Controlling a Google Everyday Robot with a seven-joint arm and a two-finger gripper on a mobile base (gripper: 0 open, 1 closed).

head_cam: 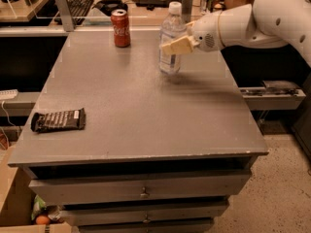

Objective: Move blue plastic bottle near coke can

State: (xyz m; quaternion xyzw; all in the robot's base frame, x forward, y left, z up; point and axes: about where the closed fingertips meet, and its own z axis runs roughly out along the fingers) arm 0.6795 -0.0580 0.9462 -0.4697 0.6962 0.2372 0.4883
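Note:
The blue plastic bottle (170, 50) stands upright with its white cap up, at the far middle of the grey table (146, 110). My gripper (178, 44) comes in from the right on a white arm and is shut on the bottle's middle. One cream finger (176, 45) shows across the label. The bottle's base is at or just above the table top; I cannot tell which. The coke can (121, 28) stands upright near the far edge, about one bottle's width gap to the left of the bottle.
A dark flat snack wrapper (59, 120) lies near the table's left front. Behind the table is a desk with a keyboard (80, 4) and other items. A metal post (63, 8) stands at the far left corner. Drawers are below the front edge.

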